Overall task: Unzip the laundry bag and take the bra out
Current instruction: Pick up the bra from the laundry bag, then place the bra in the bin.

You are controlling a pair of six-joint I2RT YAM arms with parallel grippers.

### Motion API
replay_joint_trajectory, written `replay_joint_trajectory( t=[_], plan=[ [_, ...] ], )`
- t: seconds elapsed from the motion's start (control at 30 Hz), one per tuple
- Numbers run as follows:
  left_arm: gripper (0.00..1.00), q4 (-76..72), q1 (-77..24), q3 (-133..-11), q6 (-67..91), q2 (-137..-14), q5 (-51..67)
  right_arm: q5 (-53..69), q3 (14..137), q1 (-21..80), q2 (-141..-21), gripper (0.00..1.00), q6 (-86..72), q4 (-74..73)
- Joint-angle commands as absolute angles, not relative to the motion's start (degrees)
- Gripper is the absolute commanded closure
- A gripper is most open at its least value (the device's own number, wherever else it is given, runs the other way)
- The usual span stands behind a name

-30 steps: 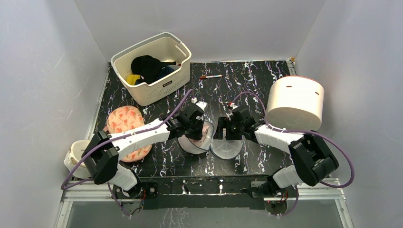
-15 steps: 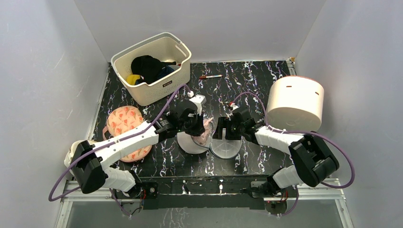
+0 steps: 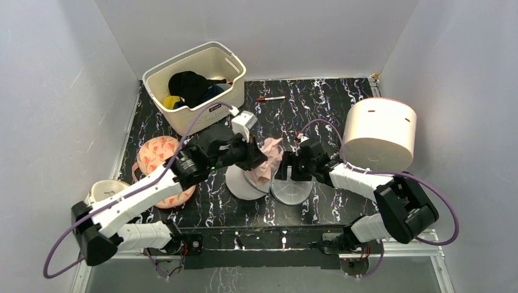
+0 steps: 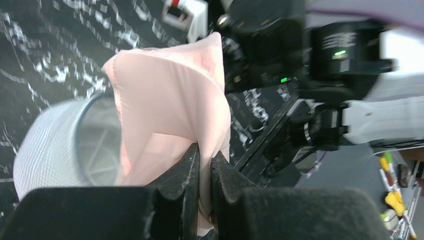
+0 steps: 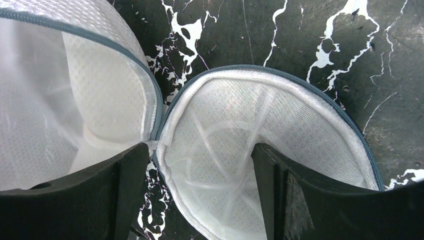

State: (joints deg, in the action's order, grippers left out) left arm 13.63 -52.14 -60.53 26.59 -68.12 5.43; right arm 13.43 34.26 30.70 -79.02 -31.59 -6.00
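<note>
Above the open laundry bag (image 3: 239, 184), bra (image 3: 270, 155) tight in left gripper (image 4: 205, 152); right gripper (image 5: 197, 156) wide over one half.

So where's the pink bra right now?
In the top view the bra is mid-table, pinched in the left claw over the open bag, with the right claw close on its right.

left hand (image 3: 258, 160) gripping bra (image 3: 272, 156), laundry bag (image 3: 239, 184) lying open
</note>
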Motion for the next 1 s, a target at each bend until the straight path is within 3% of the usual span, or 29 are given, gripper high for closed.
replay_joint_trajectory(
  t=[0.0,0.47,0.77,0.97],
  plan=[
    [1.0,8.0,-52.3,-63.2,25.5,-61.1,6.2,12.0,33.6,30.7,-78.3,0.24,-30.9,-7.4],
    [1.0,2.8,-52.4,-64.7,27.1,-56.0,-0.5,12.5,32.9,30.8,-77.1,0.24,-30.6,-7.3],
    [1.0,28.5,-52.1,-87.3,24.7,-70.8,-34.4,11.4,34.6,30.7,-76.4,0.23,-29.1,-10.0],
    [1.0,34.3,-52.0,-98.2,19.4,-78.1,-42.5,11.7,34.0,30.8,-75.1,0.23,-29.6,-9.9]
  ],
)
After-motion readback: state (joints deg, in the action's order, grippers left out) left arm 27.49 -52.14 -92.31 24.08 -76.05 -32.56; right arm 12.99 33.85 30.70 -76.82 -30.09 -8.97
